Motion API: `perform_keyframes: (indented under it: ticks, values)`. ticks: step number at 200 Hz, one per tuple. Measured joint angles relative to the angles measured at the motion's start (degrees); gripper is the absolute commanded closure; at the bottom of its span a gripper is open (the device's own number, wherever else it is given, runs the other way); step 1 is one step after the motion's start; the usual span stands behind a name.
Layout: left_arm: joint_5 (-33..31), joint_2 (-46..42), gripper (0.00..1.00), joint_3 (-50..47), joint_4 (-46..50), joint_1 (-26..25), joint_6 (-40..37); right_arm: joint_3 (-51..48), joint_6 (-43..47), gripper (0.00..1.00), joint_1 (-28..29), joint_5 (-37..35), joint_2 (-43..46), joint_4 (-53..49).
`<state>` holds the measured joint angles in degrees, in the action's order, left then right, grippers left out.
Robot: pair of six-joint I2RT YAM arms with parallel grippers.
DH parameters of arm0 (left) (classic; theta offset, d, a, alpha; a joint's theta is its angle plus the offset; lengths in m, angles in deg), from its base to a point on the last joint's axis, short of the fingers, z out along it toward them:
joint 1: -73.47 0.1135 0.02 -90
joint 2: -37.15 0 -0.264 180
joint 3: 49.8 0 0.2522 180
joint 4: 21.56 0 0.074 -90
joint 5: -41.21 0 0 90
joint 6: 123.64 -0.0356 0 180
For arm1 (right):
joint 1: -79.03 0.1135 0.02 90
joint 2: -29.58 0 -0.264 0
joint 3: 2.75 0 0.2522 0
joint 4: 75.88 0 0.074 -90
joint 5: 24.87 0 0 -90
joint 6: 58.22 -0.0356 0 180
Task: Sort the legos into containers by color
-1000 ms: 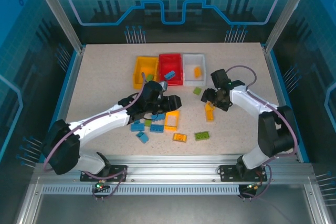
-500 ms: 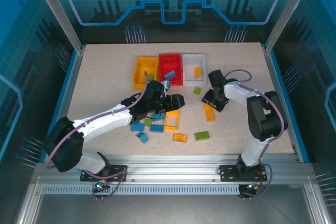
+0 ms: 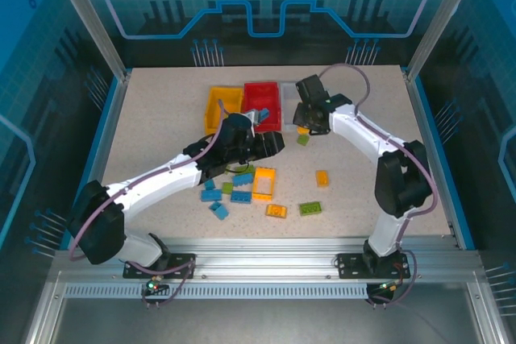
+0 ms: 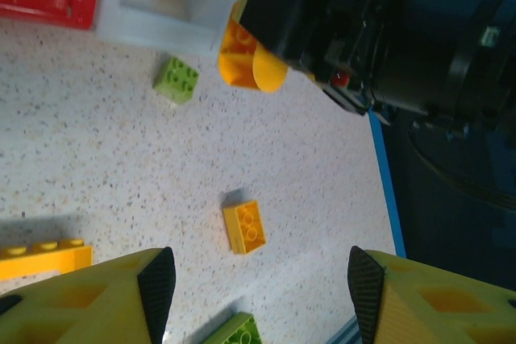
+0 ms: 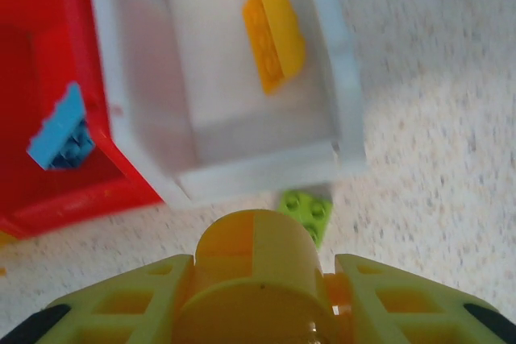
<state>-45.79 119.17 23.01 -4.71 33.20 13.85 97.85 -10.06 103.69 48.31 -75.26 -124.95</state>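
Note:
My right gripper (image 3: 307, 125) (image 5: 258, 296) is shut on a rounded orange-yellow lego (image 5: 254, 267), held just short of the white bin's (image 5: 339, 78) near wall. That bin holds one orange lego (image 5: 274, 34). The red bin (image 5: 48, 191) next to it holds a blue lego (image 5: 60, 130); the yellow bin (image 3: 223, 109) stands left of that. A green lego (image 5: 306, 209) lies under the held piece. My left gripper (image 3: 272, 144) (image 4: 262, 283) hangs open over the table, above an orange lego (image 4: 244, 227). The held lego (image 4: 250, 54) is also in the left wrist view.
Loose legos lie near the table's front middle: a yellow frame piece (image 3: 263, 184), several blue ones (image 3: 240, 196), a green one (image 3: 310, 209), orange ones (image 3: 276, 211) (image 3: 322, 177). The left arm (image 3: 161, 183) crosses the table's left half. The table's right side is bare.
My right gripper has swung from the table's middle right up and left to the white bin with the orange-yellow lego. My left gripper has shifted slightly toward the bins.

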Motion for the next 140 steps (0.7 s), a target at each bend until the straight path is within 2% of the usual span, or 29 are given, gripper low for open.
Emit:
perform_keyframes:
  ticks: [81,140]
  values:
    - [-0.46,0.00,0.38,0.48,0.09,1.44,0.00,23.23,5.95,0.58,-1.46,-1.05,-21.07,-6.80]
    - [-0.46,-0.74,0.38,0.07,0.79,1.51,-0.02,28.20,6.58,0.34,-2.23,-0.81,-26.05,-10.71]
